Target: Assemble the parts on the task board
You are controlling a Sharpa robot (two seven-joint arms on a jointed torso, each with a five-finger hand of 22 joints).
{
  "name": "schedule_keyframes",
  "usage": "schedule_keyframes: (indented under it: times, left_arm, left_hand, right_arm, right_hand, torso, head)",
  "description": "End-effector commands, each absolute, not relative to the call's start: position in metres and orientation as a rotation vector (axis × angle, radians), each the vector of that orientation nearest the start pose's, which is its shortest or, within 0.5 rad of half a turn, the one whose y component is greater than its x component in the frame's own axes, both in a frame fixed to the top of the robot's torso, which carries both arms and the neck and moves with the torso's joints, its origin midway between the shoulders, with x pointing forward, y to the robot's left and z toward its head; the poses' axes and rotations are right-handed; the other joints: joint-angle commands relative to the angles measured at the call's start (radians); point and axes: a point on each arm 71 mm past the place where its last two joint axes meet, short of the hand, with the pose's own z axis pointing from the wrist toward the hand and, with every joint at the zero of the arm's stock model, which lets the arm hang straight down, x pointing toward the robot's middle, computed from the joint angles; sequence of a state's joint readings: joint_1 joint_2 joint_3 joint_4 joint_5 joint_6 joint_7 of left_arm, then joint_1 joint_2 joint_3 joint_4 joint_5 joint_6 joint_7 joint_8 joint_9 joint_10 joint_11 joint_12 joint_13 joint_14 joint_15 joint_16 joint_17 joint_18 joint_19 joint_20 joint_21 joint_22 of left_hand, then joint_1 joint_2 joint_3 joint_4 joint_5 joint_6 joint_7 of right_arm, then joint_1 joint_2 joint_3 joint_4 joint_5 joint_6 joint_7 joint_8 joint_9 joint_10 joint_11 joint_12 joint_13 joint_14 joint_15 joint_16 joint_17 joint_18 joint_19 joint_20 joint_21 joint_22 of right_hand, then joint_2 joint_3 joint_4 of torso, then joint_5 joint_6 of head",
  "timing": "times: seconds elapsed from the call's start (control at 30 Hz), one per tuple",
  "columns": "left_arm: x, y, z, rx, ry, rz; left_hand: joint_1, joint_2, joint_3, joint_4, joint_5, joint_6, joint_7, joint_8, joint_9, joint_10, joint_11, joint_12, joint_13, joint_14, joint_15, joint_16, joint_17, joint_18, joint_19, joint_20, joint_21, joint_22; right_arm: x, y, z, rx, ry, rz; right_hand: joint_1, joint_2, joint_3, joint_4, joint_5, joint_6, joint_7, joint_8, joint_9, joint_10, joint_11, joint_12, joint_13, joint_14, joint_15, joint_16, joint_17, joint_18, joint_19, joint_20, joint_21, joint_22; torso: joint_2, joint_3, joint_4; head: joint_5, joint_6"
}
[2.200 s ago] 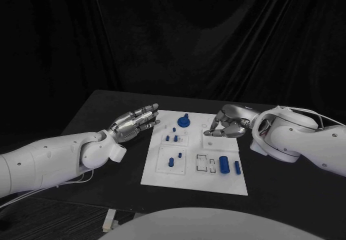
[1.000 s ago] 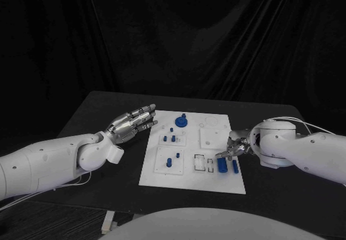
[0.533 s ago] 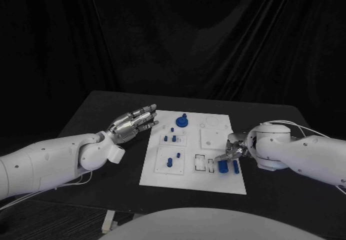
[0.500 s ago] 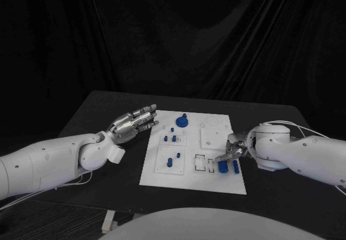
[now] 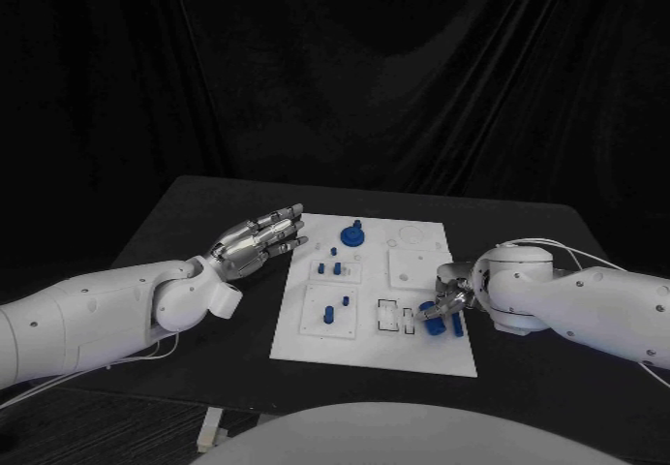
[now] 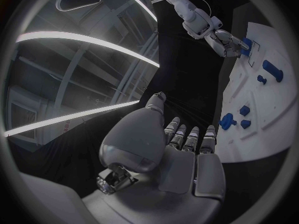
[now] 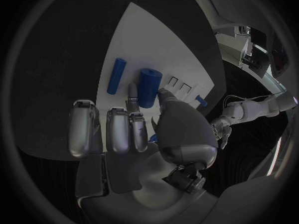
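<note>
1. The task board [image 5: 375,329], a white plate, lies in the middle of the black surface [image 5: 182,208], between the 2 arms.
2. The left hand [image 5: 259,240] hovers beside the board's far left edge, over the dark surface. Its fingers are straight and slightly apart, and it holds nothing; the left wrist view shows the same flat, empty palm [image 6: 181,159].
3. The right hand [image 5: 447,295] is low over the board's right side. In the right wrist view its thumb and a fingertip [image 7: 132,92] reach the near end of the thick blue cylinder [image 7: 149,87], the thumb tip on one side and the fingertip on the other, while the remaining fingers are curled in short of it. Whether this is a firm grip or only a touch I cannot tell.
4. The thick blue cylinder [image 5: 435,321] lies on its side on the board's right part, with a thin blue rod [image 5: 455,324] lying just beside it, nearly parallel, nearer the board's right edge.
5. A blue knob-like part [image 5: 353,233] stands at the board's far end; small blue pegs [image 5: 329,266] stand in the left-hand plates, and a further peg [image 5: 329,312] is just beyond them.
</note>
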State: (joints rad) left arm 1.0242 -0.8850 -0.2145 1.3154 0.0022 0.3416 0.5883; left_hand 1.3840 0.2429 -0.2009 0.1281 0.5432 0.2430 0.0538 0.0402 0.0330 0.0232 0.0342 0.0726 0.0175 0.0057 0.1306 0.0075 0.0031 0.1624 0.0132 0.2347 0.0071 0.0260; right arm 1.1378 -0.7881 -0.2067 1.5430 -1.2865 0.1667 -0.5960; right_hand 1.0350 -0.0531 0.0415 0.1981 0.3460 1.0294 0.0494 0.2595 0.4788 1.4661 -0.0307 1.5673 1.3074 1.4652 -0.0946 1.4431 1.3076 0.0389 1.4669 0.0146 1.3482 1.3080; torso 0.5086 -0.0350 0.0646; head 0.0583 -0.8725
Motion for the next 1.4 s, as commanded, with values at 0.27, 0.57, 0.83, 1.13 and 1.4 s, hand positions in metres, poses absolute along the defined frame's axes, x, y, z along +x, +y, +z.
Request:
schedule_keyframes:
  times: [0.27, 0.57, 0.83, 1.13, 1.4]
  left_arm:
    - [0.431, 0.27, -0.311, -1.215, 1.639, -1.943]
    - [0.43, 0.271, -0.311, -1.216, 1.639, -1.943]
    - [0.429, 0.267, -0.31, -1.214, 1.638, -1.96]
    - [0.429, 0.267, -0.311, -1.214, 1.639, -1.962]
    - [0.429, 0.266, -0.311, -1.214, 1.641, -1.964]
  left_hand:
    - [-0.002, 0.005, -0.003, -0.004, 0.004, -0.007, -0.003, 0.004, 0.0, -0.002, 0.001, 0.004, 0.0, -0.003, 0.01, 0.006, 0.001, 0.014, -0.001, 0.007, 0.003, 0.001]
    - [-0.002, 0.004, -0.003, -0.005, 0.005, -0.007, -0.003, 0.004, 0.0, -0.002, 0.001, 0.004, 0.0, -0.003, 0.011, 0.006, 0.001, 0.014, 0.0, 0.008, 0.003, 0.001]
    - [-0.002, 0.004, -0.003, -0.005, 0.005, -0.008, -0.003, 0.004, 0.0, -0.002, 0.001, 0.004, 0.0, -0.003, 0.012, 0.005, 0.001, 0.013, -0.001, 0.008, 0.003, 0.0]
    - [-0.002, 0.004, -0.003, -0.005, 0.005, -0.008, -0.003, 0.004, 0.0, -0.002, 0.001, 0.004, 0.0, -0.003, 0.012, 0.005, 0.001, 0.013, -0.001, 0.008, 0.003, 0.0]
    - [-0.002, 0.003, -0.003, -0.006, 0.007, -0.008, -0.003, 0.003, 0.0, -0.002, 0.001, 0.004, 0.0, -0.003, 0.011, 0.005, 0.001, 0.013, -0.001, 0.009, 0.003, 0.0]
  right_arm:
    - [0.423, -0.2, -0.308, -0.077, 2.447, 0.153]
    - [0.424, -0.206, -0.29, 0.133, 2.401, 0.267]
    - [0.425, -0.202, -0.272, 0.352, 2.44, 0.394]
    - [0.423, -0.181, -0.277, 0.478, 2.504, 0.49]
    - [0.418, -0.169, -0.296, 0.496, 2.553, 0.494]
  right_hand:
    - [0.105, 0.001, 0.092, -0.112, 0.338, -0.022, -0.016, 0.059, 0.093, 0.105, -0.011, 0.003, 0.263, 0.061, -0.01, -0.008, 0.0, 0.016, 0.029, -0.009, -0.016, 0.189]
    - [0.093, -0.003, 0.152, -0.145, 0.436, -0.045, -0.016, 0.085, 0.136, 0.105, -0.012, 0.003, 0.263, 0.063, -0.01, -0.001, 0.009, 0.012, 0.035, -0.01, -0.001, 0.194]
    - [0.073, -0.002, 0.185, -0.155, 0.478, -0.049, -0.016, 0.098, 0.156, 0.105, -0.012, 0.003, 0.263, 0.064, -0.01, 0.002, 0.012, 0.012, 0.036, -0.01, 0.001, 0.195]
    - [0.014, 0.005, 0.202, -0.138, 0.41, -0.058, -0.017, 0.111, 0.178, 0.105, -0.013, 0.003, 0.263, 0.063, -0.01, 0.004, 0.011, 0.012, 0.036, -0.01, 0.0, 0.195]
    - [-0.011, 0.012, 0.207, -0.125, 0.34, -0.07, -0.015, 0.118, 0.191, 0.105, -0.011, 0.003, 0.263, 0.062, -0.009, 0.002, 0.006, 0.013, 0.035, -0.009, -0.004, 0.194]
  torso:
    - [0.0, 0.0, -0.0001]
    - [0.0, 0.0001, 0.0003]
    - [-0.001, 0.0001, -0.0007]
    - [-0.001, -0.0001, 0.0001]
    - [0.001, -0.0001, 0.0007]
  head:
    - [0.007, 0.0]
    - [0.015, 0.0]
    - [0.018, 0.0]
    - [0.016, 0.0]
    - [0.026, 0.0]
